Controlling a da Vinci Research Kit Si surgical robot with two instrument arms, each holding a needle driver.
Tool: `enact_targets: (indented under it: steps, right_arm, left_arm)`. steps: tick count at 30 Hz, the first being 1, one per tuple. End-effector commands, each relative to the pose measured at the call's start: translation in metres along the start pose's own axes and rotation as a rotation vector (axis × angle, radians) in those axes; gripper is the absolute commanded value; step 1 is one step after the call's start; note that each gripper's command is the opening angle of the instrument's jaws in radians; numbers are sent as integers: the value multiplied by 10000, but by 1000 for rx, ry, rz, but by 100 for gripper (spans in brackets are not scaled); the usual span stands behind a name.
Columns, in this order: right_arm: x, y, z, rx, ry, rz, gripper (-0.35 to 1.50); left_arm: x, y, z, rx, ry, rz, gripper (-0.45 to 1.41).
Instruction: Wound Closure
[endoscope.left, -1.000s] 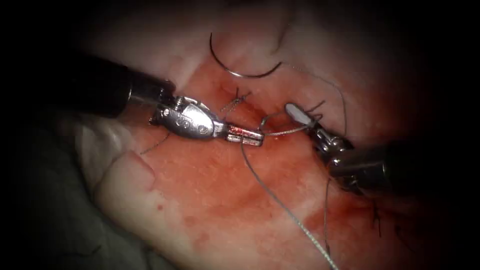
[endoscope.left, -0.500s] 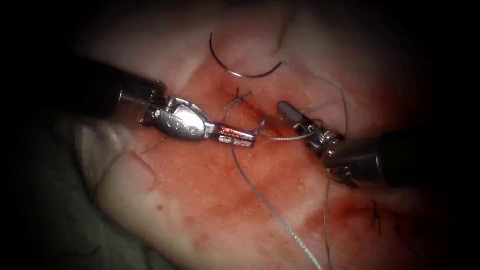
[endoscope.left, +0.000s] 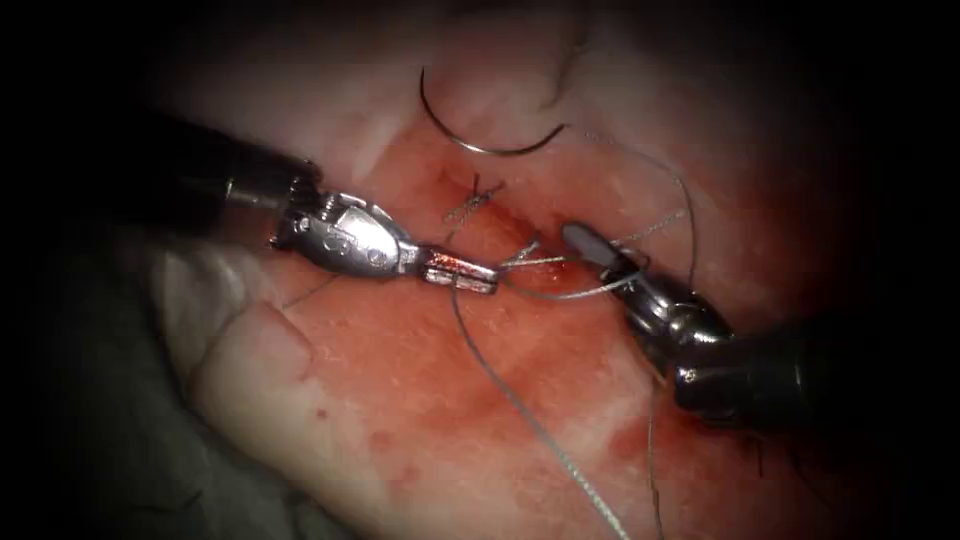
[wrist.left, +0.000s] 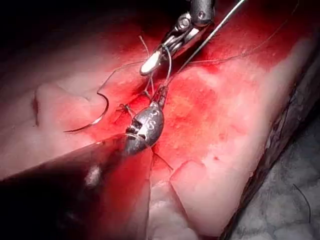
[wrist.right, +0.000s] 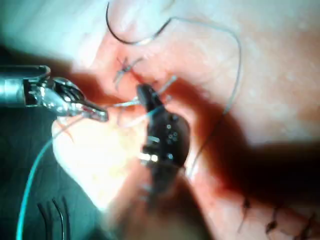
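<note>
The curved needle lies free on the tissue beyond the cut, held by neither tool and not in the tissue; it also lies loose in the wrist views. Its thread arcs right and down past the right tool. My left tool is shut on the thread at the cut's left side. My right tool comes in from the right, shut on a thread strand, with a loop of thread around it. Short strands run taut between the two tips.
A finished knot sits on the cut just beyond the tools. Red fluid covers the tissue around the cut. A long strand trails toward the front. Grey cloth lies past the tissue's left edge.
The right tool's jaws have shut on the thread and its shaft has dropped lower. The left tool has drawn left with its thread, and the strands between them have straightened.
</note>
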Motion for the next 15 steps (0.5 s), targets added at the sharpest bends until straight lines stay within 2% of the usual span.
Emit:
enact_targets:
  steps: [1,5,11,15]
  right_arm:
    - [-8,-6,1,5,-8,-64,-35]
    - [-11,-17,9,47,-44,-238,-35]
    - [-18,-22,26,37,-60,-429,-35]
    - [-27,-27,31,79,-137,-565,-35]
  left_arm:
    - [-5,0,5,5,-1,-14,-45]
    - [1,-23,-8,33,-9,-55,-45]
    - [13,-60,-20,39,-23,-85,-45]
    - [11,-80,-20,38,-44,-95,-45]
